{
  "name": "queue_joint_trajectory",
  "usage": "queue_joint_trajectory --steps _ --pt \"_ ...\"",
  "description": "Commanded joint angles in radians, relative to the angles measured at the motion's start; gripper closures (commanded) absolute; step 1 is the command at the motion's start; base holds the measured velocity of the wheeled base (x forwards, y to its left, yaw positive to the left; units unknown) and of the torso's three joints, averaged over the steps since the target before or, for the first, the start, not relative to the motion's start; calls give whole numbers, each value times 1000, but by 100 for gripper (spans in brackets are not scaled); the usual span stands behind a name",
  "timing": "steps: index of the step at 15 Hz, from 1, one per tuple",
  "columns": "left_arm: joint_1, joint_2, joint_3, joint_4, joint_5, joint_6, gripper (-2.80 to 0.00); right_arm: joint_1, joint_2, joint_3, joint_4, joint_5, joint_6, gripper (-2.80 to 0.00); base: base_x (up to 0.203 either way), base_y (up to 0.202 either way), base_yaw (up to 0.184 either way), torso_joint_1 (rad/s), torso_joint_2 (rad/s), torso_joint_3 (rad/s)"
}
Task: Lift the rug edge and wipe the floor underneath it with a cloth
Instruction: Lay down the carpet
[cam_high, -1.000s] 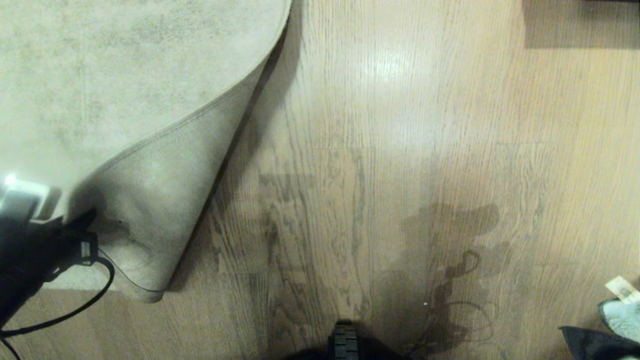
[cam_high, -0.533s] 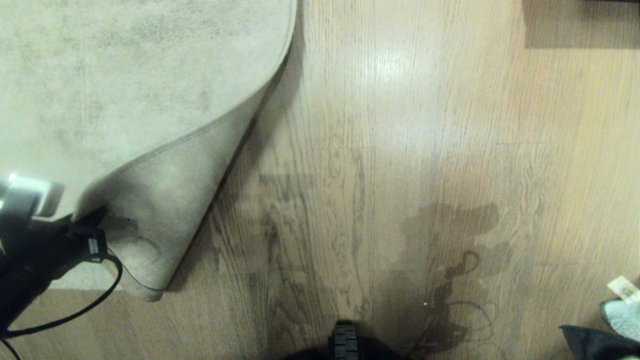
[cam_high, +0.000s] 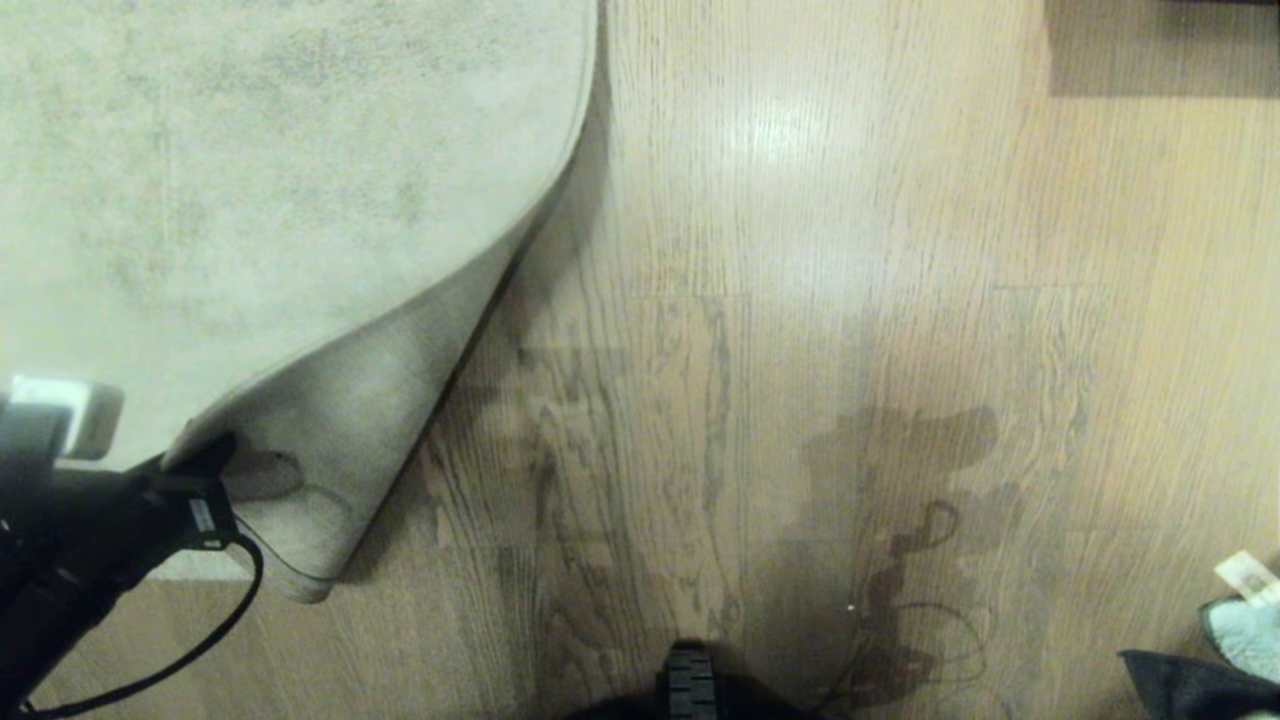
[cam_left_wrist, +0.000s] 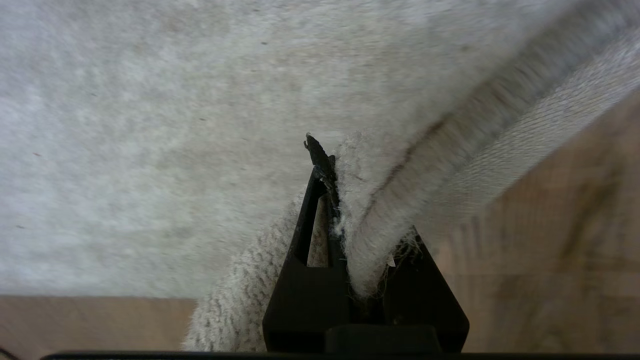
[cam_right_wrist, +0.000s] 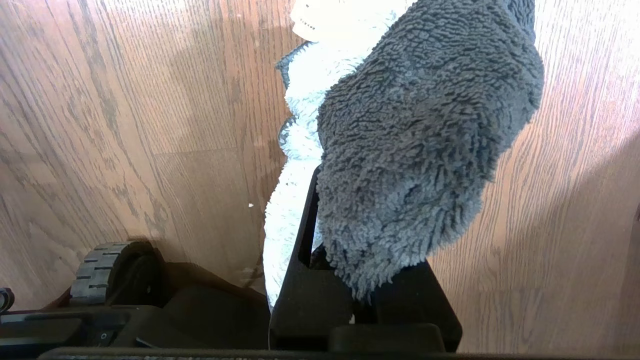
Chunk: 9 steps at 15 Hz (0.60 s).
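The left claw (cam_left_wrist: 345, 200) clamps the rug edge (cam_left_wrist: 370, 240), folding it up off the floor (cam_high: 800, 300), while the right claw (cam_right_wrist: 350, 260) grips the cloth (cam_right_wrist: 420, 140).

Light brown glossy wood-grain plank floor (cam_high: 900, 300) with dark streaky grain; a bright glare patch (cam_high: 780, 130) lies toward its far edge, and a darker rectangular shadow (cam_high: 1160, 50) fills its far right corner.
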Motion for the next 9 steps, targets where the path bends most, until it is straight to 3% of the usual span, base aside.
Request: queue_joint_trajectory --steps 1,9 --pt "-37 -38 5 -8 12 -27 0 0 2 0 -1 0 1 0 0 0 0 0 0 0" --pt "-54 -69 18 1 22 -73 0 -1 2 0 -1 0 1 0 0 0 0 0 0 0"
